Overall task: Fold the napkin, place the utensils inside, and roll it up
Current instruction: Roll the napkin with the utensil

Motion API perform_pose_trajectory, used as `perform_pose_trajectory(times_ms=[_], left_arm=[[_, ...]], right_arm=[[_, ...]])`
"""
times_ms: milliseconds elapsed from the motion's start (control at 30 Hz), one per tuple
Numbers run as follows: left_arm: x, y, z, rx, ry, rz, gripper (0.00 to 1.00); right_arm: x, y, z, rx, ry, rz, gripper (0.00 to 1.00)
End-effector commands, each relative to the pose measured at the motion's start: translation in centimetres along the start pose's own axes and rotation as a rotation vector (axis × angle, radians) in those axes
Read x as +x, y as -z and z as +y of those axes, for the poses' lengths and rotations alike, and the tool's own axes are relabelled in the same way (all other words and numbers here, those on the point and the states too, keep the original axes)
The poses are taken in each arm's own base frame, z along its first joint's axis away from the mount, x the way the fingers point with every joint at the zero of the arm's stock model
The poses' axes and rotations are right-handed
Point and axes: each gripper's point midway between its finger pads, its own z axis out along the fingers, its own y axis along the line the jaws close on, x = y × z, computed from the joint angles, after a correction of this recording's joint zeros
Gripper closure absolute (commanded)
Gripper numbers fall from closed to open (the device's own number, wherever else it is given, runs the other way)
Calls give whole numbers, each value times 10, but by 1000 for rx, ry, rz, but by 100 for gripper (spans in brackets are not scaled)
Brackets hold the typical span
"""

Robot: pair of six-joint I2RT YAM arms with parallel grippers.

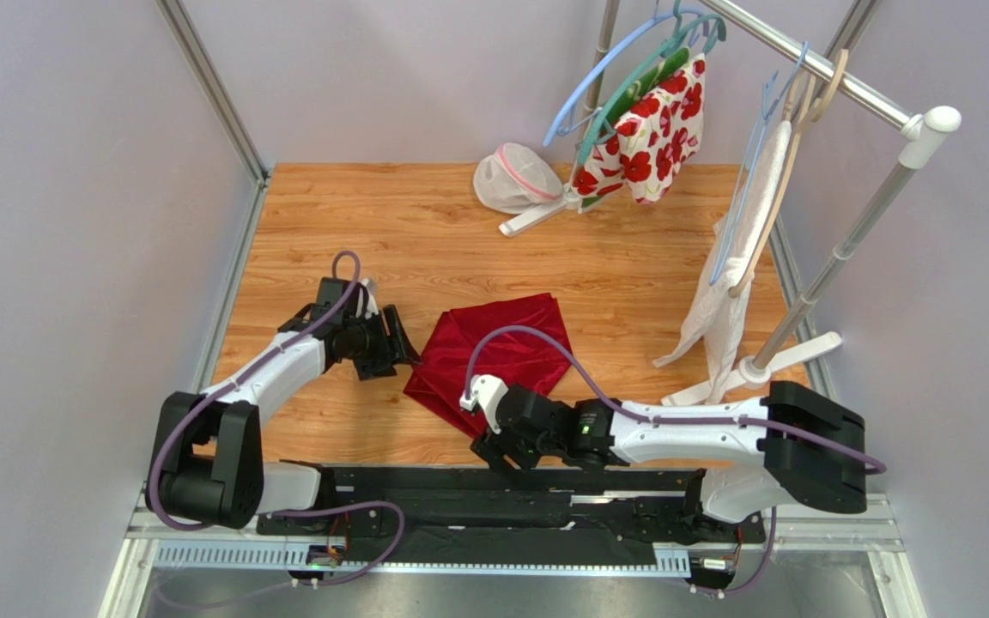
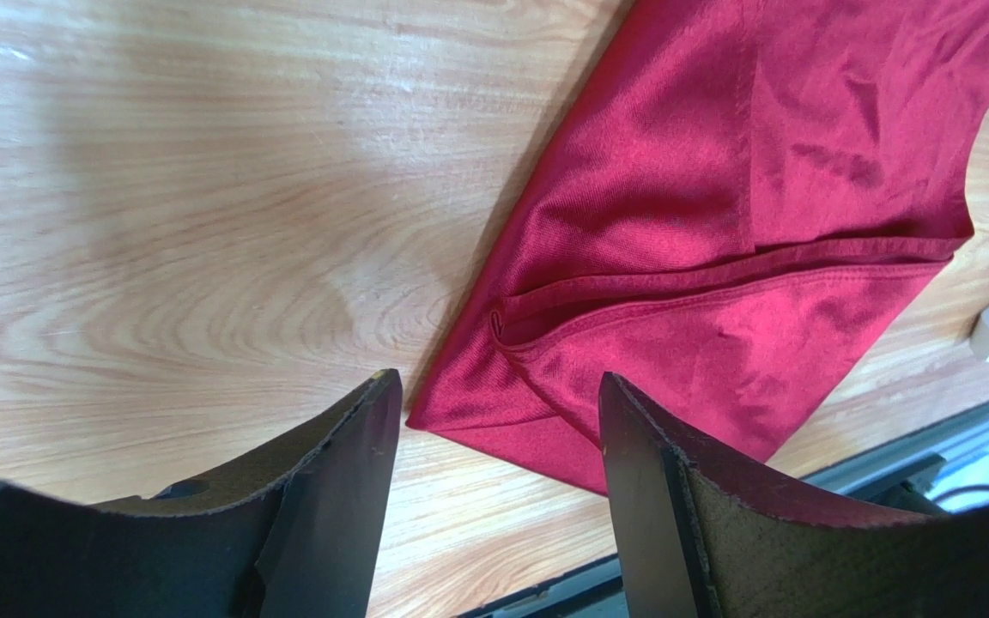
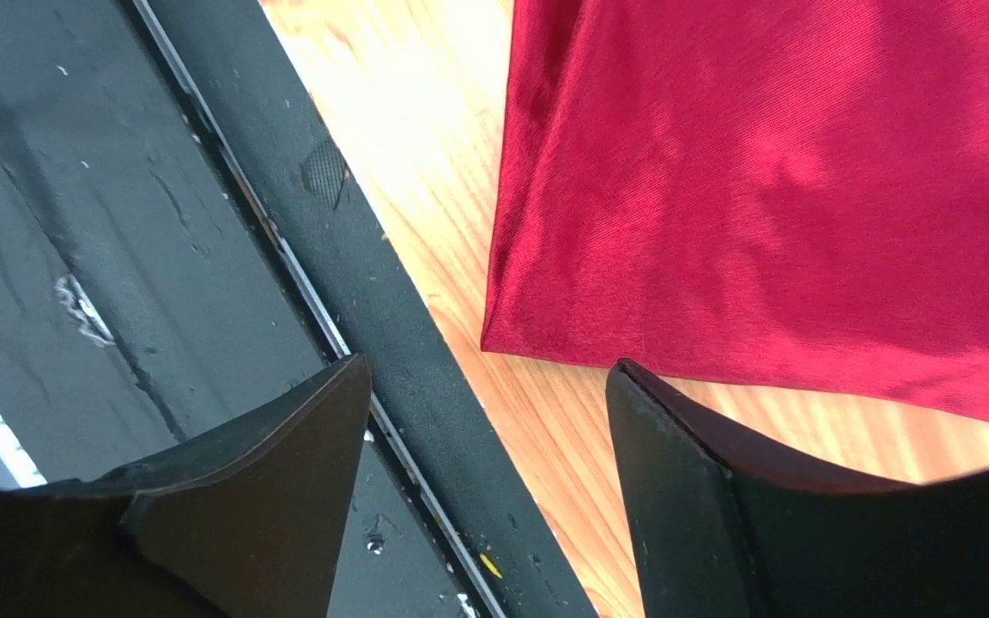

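The dark red napkin [image 1: 493, 354] lies folded on the wooden table, near the middle front. In the left wrist view the napkin [image 2: 745, 232] shows a folded-over layer with a hem, and its corner points toward my left gripper [image 2: 493, 399]. My left gripper [image 1: 399, 340] is open and empty just left of the napkin. My right gripper [image 1: 492, 451] is open and empty at the napkin's near corner, over the table's front edge. In the right wrist view the napkin [image 3: 784, 193] lies just beyond the right gripper [image 3: 487, 386]. No spoon or other utensil is in view.
A clothes rack [image 1: 848, 97] stands at the back right with a white flowered cloth [image 1: 648, 135], a white towel [image 1: 732, 277] and hangers. A white mesh bag [image 1: 513, 178] lies at the back. The black base rail [image 3: 371, 322] runs along the front edge.
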Motion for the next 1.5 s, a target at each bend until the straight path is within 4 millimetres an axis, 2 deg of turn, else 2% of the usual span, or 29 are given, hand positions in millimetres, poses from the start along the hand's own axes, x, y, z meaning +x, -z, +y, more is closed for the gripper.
perform_pose_trajectory(times_ms=[0, 133, 333, 400, 433, 500, 533, 633, 700, 767, 900, 1000, 1133, 1267, 1433, 1467], left_arm=[[-2, -9, -10, 59, 6, 9, 34], [3, -18, -9, 48, -11, 47, 36], [15, -28, -11, 41, -32, 94, 39], [22, -32, -10, 47, -28, 119, 44], [25, -33, -10, 50, -28, 128, 53], [31, -34, -10, 63, -21, 143, 64], [33, -34, -10, 66, -17, 147, 76], [34, -28, -12, 73, -22, 136, 94], [33, -23, -13, 75, -29, 128, 100], [32, -17, -18, 88, -35, 122, 100], [29, -9, -29, 127, -27, 120, 100], [27, -5, -39, 169, -22, 123, 100], [24, -1, -44, 177, -24, 119, 100], [22, 0, -45, 177, -31, 116, 100], [23, -1, -44, 174, -34, 122, 100], [22, -1, -44, 173, -35, 121, 100]], right_arm=[[-37, 15, -7, 60, 14, -114, 28], [-51, 13, -7, 69, 17, -145, 27], [-53, 1, -14, 97, 4, -134, 26], [-53, -2, -18, 110, 9, -130, 26], [-53, -2, -18, 110, 15, -130, 25], [-54, -7, -20, 118, 36, -124, 23], [-54, -9, -20, 117, 42, -121, 23], [-60, -16, -16, 103, 60, -121, 22], [-65, -19, -14, 97, 62, -134, 22], [-64, -24, -15, 107, 75, -126, 22], [-81, -30, -9, 116, 100, -161, 22], [-86, -37, -13, 188, 89, -187, 21], [-94, -47, -16, 246, 87, -207, 21], [-89, -61, -14, 297, 117, -183, 21], [-72, -71, -31, 407, 101, -135, 25], [-69, -71, -33, 417, 103, -124, 29]])
